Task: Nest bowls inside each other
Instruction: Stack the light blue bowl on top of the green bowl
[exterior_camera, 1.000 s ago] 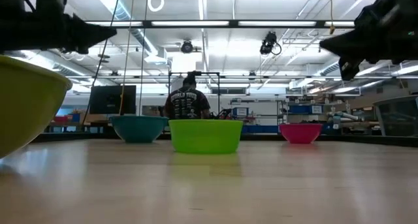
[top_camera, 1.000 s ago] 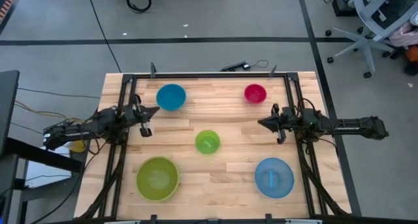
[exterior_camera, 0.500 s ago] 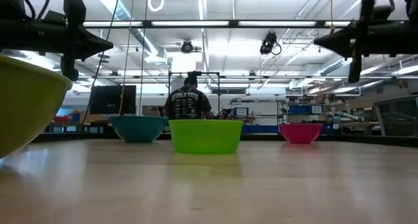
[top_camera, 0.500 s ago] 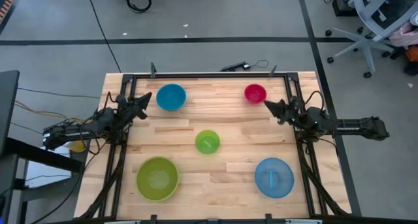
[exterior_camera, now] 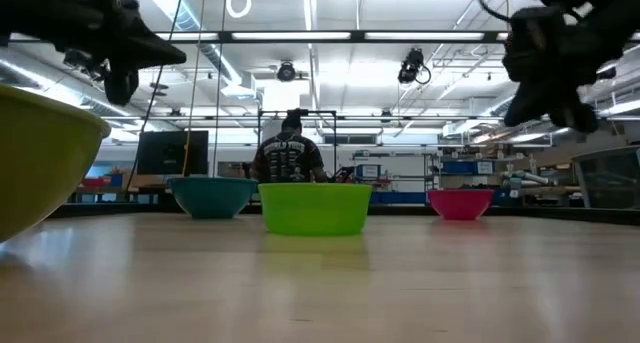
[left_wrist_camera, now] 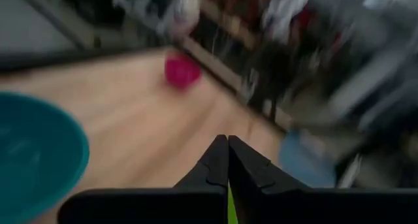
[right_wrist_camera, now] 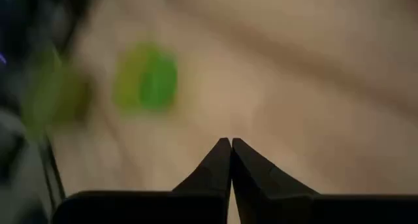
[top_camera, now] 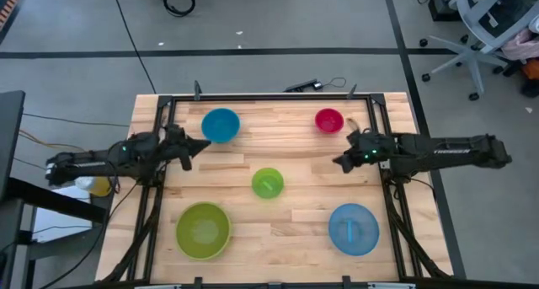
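Five bowls stand apart on the wooden table, each on its base: medium blue (top_camera: 221, 125) at the far left, magenta-red (top_camera: 329, 120) at the far right, small green (top_camera: 268, 183) in the middle, large yellow-green (top_camera: 203, 230) near left, large light blue (top_camera: 353, 228) near right. My left gripper (top_camera: 205, 142) hovers shut above the table's left side, beside the medium blue bowl (left_wrist_camera: 32, 152). My right gripper (top_camera: 337, 163) hovers shut on the right, below the magenta-red bowl, slanting down toward the green bowl (right_wrist_camera: 147, 80). Both hold nothing.
A black frame (top_camera: 269, 97) runs along the table's far edge and down both sides by the arm bases. Bare wood lies between the bowls. In the low view a person (exterior_camera: 288, 158) stands in the room beyond the table; an office chair (top_camera: 480, 28) stands on the floor.
Both wrists have rolled. My right gripper has dropped a little and tipped to point downward. My left gripper has moved slightly toward the middle. Both stay shut. The bowls have not moved.
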You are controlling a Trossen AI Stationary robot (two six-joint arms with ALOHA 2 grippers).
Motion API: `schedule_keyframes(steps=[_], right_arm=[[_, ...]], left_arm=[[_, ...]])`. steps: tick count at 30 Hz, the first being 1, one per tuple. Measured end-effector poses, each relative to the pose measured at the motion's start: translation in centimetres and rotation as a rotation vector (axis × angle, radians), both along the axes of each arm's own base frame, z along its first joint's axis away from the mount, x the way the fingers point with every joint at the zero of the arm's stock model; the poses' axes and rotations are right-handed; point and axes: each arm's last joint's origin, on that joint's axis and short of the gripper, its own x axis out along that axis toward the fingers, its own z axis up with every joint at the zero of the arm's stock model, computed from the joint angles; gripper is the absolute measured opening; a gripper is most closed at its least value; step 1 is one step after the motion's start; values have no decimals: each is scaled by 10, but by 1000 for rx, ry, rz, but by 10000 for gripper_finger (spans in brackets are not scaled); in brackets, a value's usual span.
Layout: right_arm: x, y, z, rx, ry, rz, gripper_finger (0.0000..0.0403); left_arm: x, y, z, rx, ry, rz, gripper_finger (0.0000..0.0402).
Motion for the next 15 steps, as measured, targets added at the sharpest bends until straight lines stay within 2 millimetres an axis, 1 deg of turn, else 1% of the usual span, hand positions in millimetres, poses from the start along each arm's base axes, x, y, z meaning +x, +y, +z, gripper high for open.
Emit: schedule_keyframes(steps=[3,6,8,10,15], right_arm=[[11,14,20,28,149,169,35],[19,32,30,14,272,309,63],[22,46,30,30,347,381,90],[24,59,25,45,410,418,120],[25,86,12,17,507,390,187]], left_arm=[[2,-4,17,4,156,-82,19],[5,-7,29,31,258,-135,45],[6,-9,31,52,304,-161,69],[9,-11,30,66,333,-183,98],[16,-14,23,66,398,-211,169]])
